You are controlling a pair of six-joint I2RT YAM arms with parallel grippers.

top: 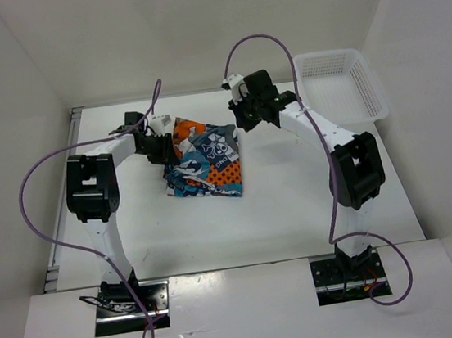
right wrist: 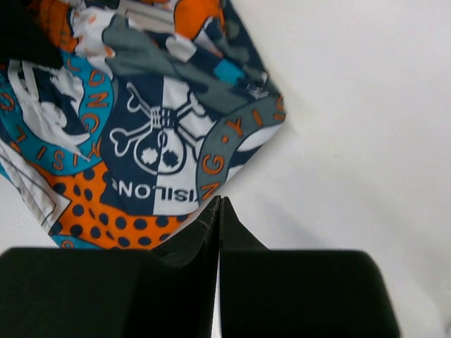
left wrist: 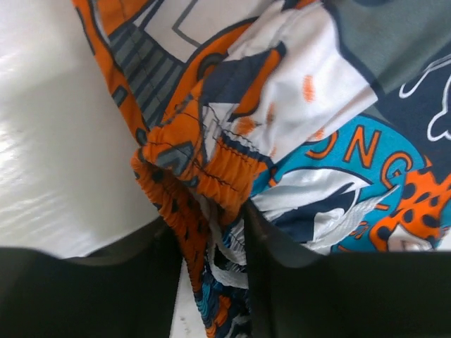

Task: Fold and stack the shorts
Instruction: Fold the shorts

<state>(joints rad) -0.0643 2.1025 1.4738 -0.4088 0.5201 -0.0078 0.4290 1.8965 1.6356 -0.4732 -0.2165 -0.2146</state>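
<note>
Black left fingers (left wrist: 303,296) open around shorts (left wrist: 232,162); right arm (top: 318,130) bent, right fingers (right wrist: 243,246) together.

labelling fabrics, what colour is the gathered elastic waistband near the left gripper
Orange, with dark stitching: the waistband of the shorts, clearest in the left wrist view.

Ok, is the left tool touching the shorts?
Touching. In the left wrist view the waistband of the shorts is bunched between the fingers of the left tool, loose against the right one.
</note>
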